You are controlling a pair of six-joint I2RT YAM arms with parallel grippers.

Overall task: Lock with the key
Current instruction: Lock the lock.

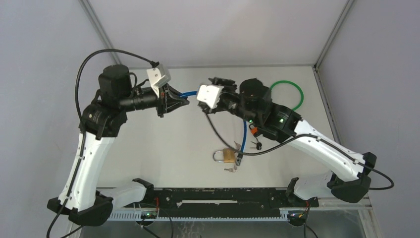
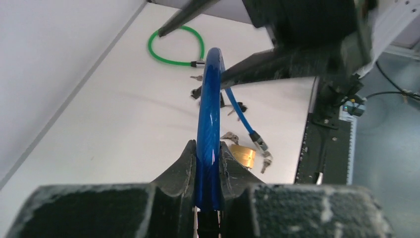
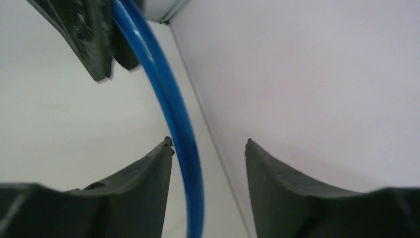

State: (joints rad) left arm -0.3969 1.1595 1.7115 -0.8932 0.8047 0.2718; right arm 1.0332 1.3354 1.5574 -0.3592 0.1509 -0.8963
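Left gripper (image 2: pixel 208 148) pinches the blue cable (image 2: pixel 210 104) aloft; right gripper (image 3: pixel 208 143) stands parted around it, seemingly mid-handover; next, probably fetch the key (image 1: pixel 231 169) near the brass padlock (image 1: pixel 227 156)

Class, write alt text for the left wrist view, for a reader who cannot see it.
The left gripper is shut on a blue cable that arcs upward, away from it. Beyond, on the white table, lie a brass padlock, keys and a green cable loop.
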